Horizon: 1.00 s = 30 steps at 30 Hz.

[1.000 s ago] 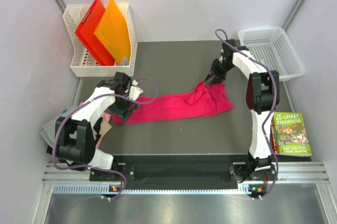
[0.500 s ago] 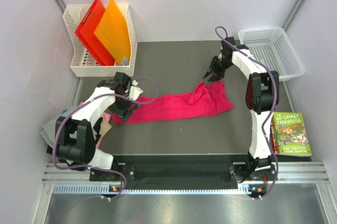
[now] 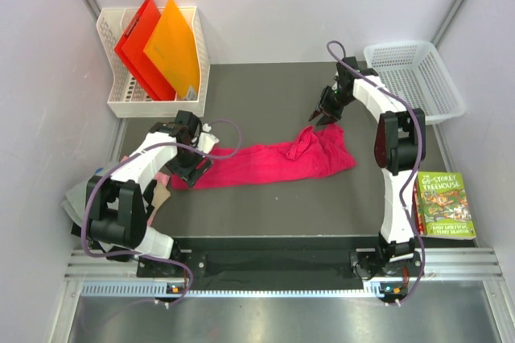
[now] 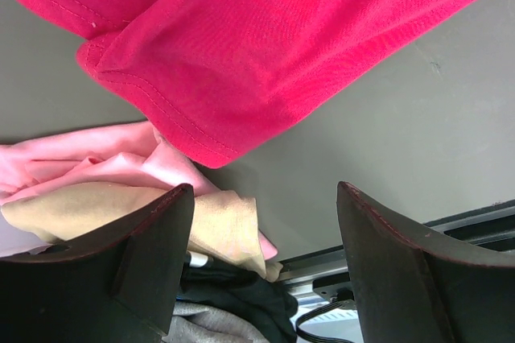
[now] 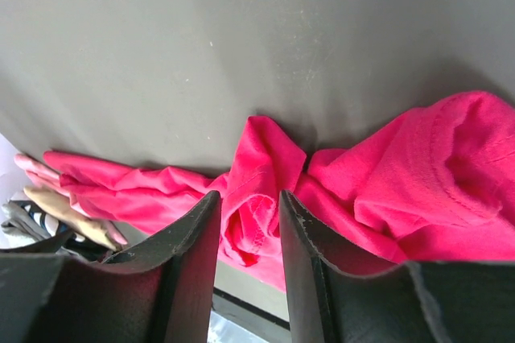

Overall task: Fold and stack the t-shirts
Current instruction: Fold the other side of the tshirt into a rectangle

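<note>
a large magenta-pink cloth t-shirt (image 3: 273,162) lies in a crumpled band across the middle of the dark grey counter (image 3: 257,93). the left pincer (image 3: 191,166) is spread wide over its left end, near the pale pink folded shirt (image 4: 96,150) at the counter's left edge. the right pincer (image 3: 321,116) hangs narrowly parted above the bunched right end, pinching nothing.

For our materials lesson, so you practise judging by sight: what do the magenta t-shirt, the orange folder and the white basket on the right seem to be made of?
Magenta t-shirt: soft matte knit cloth, probably cotton; it creases and stitched hems show. Orange folder: stiff, smooth plastic, it seems; it stands flat and straight-edged. White basket: likely moulded plastic; regular lattice walls.
</note>
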Each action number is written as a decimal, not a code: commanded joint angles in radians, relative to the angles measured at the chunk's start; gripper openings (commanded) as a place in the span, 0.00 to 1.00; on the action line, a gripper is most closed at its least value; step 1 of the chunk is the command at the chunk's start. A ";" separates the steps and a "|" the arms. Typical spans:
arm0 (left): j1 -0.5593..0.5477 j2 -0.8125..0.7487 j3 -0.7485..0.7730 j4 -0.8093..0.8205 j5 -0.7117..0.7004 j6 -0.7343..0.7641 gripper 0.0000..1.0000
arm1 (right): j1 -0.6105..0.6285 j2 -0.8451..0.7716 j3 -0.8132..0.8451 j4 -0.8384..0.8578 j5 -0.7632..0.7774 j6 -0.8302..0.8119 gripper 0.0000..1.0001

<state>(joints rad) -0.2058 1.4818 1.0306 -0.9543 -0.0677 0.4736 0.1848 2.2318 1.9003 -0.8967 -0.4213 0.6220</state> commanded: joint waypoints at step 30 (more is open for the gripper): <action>0.003 -0.029 0.029 0.003 -0.017 0.023 0.77 | 0.022 0.003 0.071 -0.084 0.095 -0.105 0.35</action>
<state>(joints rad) -0.2058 1.4815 1.0306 -0.9543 -0.0868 0.4889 0.2073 2.2864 1.9118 -0.9508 -0.3737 0.5587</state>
